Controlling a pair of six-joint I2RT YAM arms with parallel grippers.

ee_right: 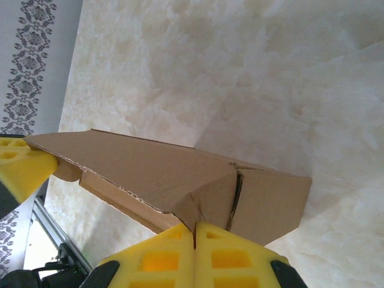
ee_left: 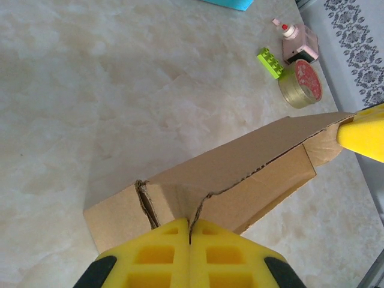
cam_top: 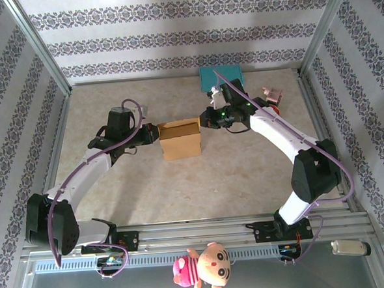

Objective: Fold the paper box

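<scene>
The brown paper box (cam_top: 180,138) stands mid-table, with its top open and a side panel below. My left gripper (cam_top: 153,134) is at its left end. In the left wrist view the yellow fingertips (ee_left: 190,225) are shut on the torn edge of the box (ee_left: 240,168). At the right end is my right gripper (cam_top: 205,119), and the right wrist view has its fingertips (ee_right: 195,228) pinched shut on a corner fold of the box (ee_right: 156,171). Each wrist view catches the other gripper's yellow finger (ee_left: 363,135) (ee_right: 24,165) at the far end.
A teal box (cam_top: 220,77) lies at the back wall. A tape roll (ee_left: 300,84), a green brick (ee_left: 270,62) and a pink bottle (ee_left: 297,41) sit back right. A plush doll (cam_top: 206,267) lies on the front rail. Metal frame posts border the table.
</scene>
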